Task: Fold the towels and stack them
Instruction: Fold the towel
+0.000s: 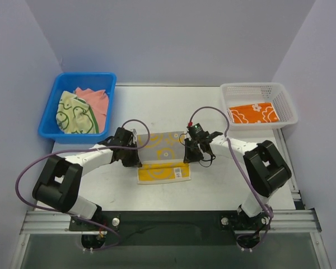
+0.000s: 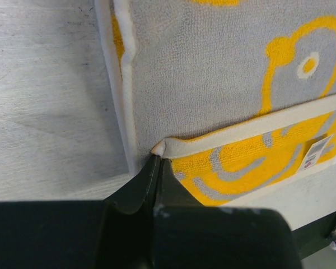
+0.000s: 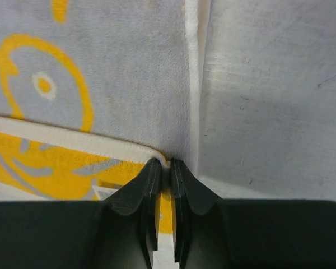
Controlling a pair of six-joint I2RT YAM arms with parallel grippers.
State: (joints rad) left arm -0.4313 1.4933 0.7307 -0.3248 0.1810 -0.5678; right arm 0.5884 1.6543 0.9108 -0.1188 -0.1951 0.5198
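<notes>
**Yellow Duck Towel Pinched at Both Corners of Its Turned-Over Edge**

The yellow duck towel is laid at the middle of the table, between the two arms. It is a looped terry cloth bound by a raised white hem. One face is yellow with grey ducks, the other grey with yellow ducks. The grey face is turned over most of the yellow one, so that a yellow strip is left showing along the near side.

The left gripper is pressed together on the hem corner at the left end of the turned-over edge. The right gripper is clamped likewise on the right end.

The pinches are made out only in the wrist views. From the left wrist, the black fingers are closed to a point with the white corner nipped at the tip, and a small printed label is shown on the yellow strip. From the right wrist, a sliver of hem is held between the fingers.

The containers are seen only from above. A blue plastic bin at far left holds a crumpled pale green towel and a salmon-pink towel. In a white lattice basket at far right, an orange flowered towel lies folded flat.
</notes>
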